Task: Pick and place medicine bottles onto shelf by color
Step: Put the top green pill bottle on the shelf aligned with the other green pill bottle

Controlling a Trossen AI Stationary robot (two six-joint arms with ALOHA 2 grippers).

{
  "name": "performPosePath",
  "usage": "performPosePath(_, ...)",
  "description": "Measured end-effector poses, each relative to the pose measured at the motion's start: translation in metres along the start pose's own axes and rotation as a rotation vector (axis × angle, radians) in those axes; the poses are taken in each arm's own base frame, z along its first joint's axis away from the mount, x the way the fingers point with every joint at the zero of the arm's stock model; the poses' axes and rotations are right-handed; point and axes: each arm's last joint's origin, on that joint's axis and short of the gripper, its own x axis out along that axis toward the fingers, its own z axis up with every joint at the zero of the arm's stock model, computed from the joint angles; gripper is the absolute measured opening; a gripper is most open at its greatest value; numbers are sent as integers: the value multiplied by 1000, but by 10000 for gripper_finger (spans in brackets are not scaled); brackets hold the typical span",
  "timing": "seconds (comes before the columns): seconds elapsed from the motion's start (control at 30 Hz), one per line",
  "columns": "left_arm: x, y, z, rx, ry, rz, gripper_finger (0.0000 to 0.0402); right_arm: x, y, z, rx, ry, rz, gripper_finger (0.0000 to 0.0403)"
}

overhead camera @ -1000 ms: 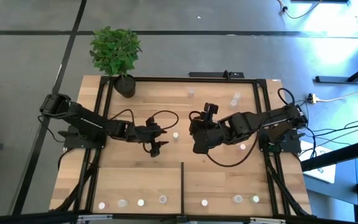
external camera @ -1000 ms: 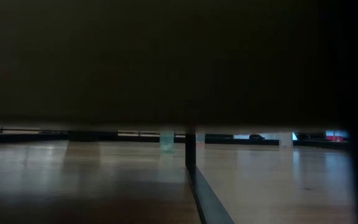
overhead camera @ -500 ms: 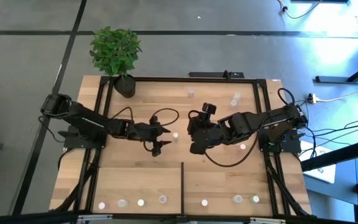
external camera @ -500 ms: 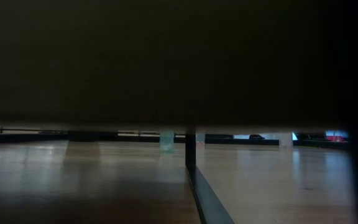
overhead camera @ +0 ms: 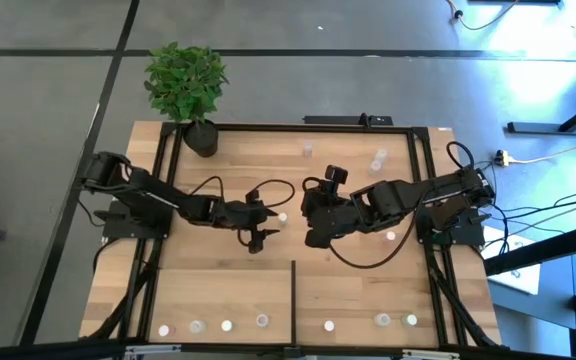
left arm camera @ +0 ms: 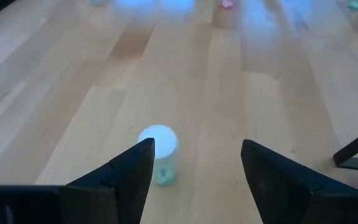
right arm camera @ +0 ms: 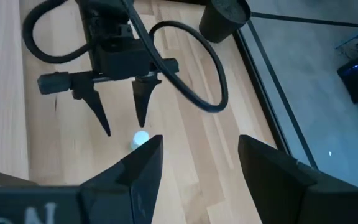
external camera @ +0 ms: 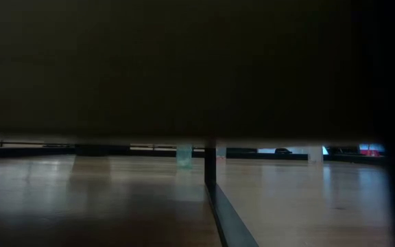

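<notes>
One small medicine bottle point(overhead camera: 282, 217) with a white top stands upright on its base near the middle of the light-wood table top. My left gripper point(overhead camera: 264, 228) is open and low, just left of it. In the left wrist view the bottle point(left arm camera: 158, 152) stands close ahead of one fingertip of the left gripper point(left arm camera: 197, 163), off to one side of the gap. My right gripper point(overhead camera: 310, 224) hangs open, higher up, right of the bottle. In the right wrist view the right gripper point(right arm camera: 197, 163) looks down on the bottle point(right arm camera: 140, 138) and on the left gripper point(right arm camera: 122, 118).
Several more bottles stand in a row along the near edge point(overhead camera: 262, 320), on both sides of the black divider bar point(overhead camera: 293, 290). Others stand at the far side point(overhead camera: 379, 160) and by the right arm point(overhead camera: 390, 237). A potted plant point(overhead camera: 190, 95) stands at the far left corner.
My left gripper has gone a little toward the table's right edge and down, closer to the bottle in the middle, staying open. The bottle has kept its place.
</notes>
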Motion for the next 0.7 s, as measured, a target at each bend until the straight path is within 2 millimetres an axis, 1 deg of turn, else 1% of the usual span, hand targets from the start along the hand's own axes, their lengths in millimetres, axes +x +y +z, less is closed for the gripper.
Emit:
performPosePath(0.2, 7, 8, -5, -8, 28, 37, 234, 0, 0, 0, 3, -3, 1, 210)
performPosePath(0.33, 8, 14, -5, -18, 29, 59, 234, 0, 0, 0, 3, -4, 1, 210)
performPosePath(0.7, 9, 17, -5, 4, 32, 66, 234, 0, 0, 1, 4, -5, 1, 210)
